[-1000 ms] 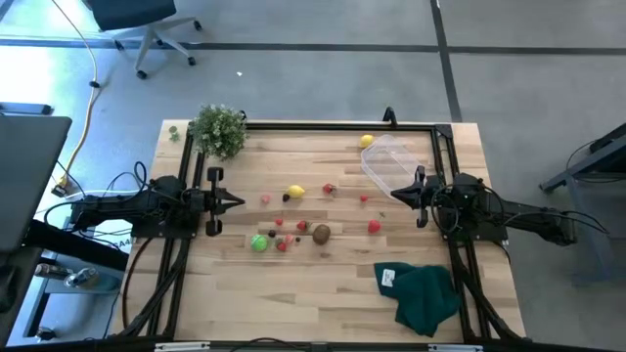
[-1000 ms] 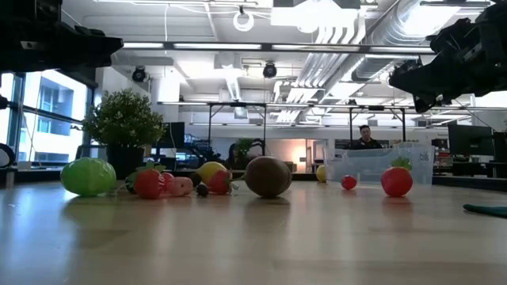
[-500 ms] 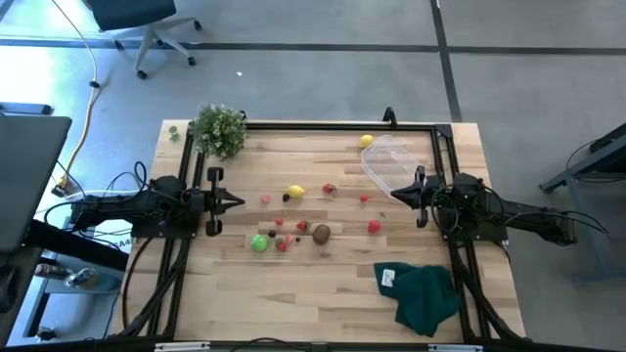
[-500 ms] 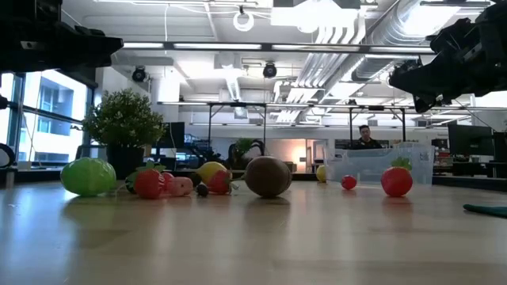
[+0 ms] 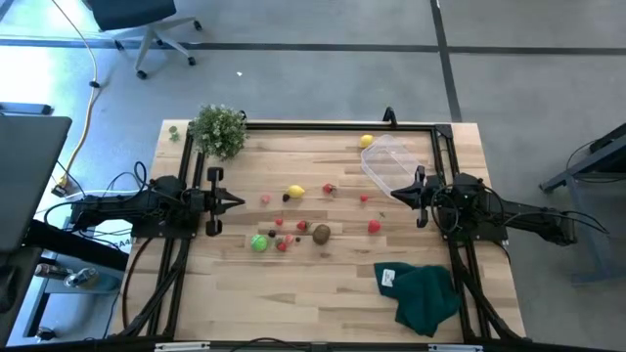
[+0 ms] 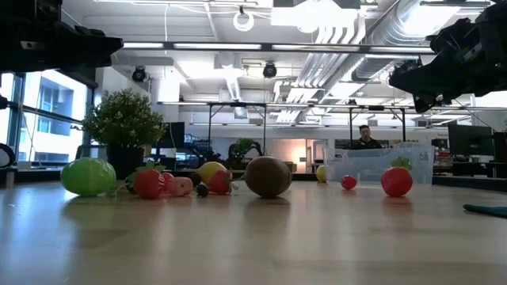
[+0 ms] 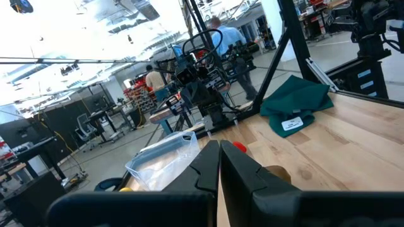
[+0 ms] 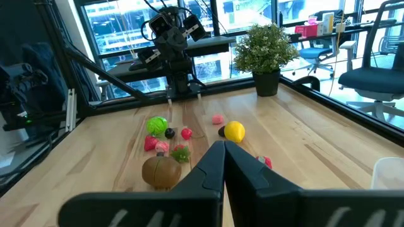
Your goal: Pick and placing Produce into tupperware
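Two arms, both parked and holding nothing. High view: I see the left gripper (image 5: 238, 202) at the left side of the pale wood-plank table (image 5: 293, 284), fingers pinched together to a point, and the right gripper (image 5: 396, 194) opposite, also pinched closed, tip just beside the tupperware (image 5: 388, 164), a clear rounded-corner tub lying at the far right of the table. The produce (image 5: 293, 225) is scattered loose between the grippers: a yellow lemon-shaped piece (image 5: 295, 192), a bright green round one (image 5: 258, 242), a brown oval one (image 5: 321, 233), several small reds. One more yellow piece (image 5: 367, 141) sits just beyond the tub. A crumpled dark green cloth (image 5: 425, 295) lies near right, a bushy potted plant (image 5: 217, 130) at the far left corner. Low view: the pieces look smooth and glossy, the brown one (image 6: 268, 176) matte; the tub (image 6: 379, 164) is see-through. Left wrist view: fingers (image 7: 211, 165) pressed flat together, tub (image 7: 165, 155) and cloth (image 7: 297, 101) beyond. Right wrist view: fingers (image 8: 218, 165) closed, produce (image 8: 164, 142) clustered ahead.
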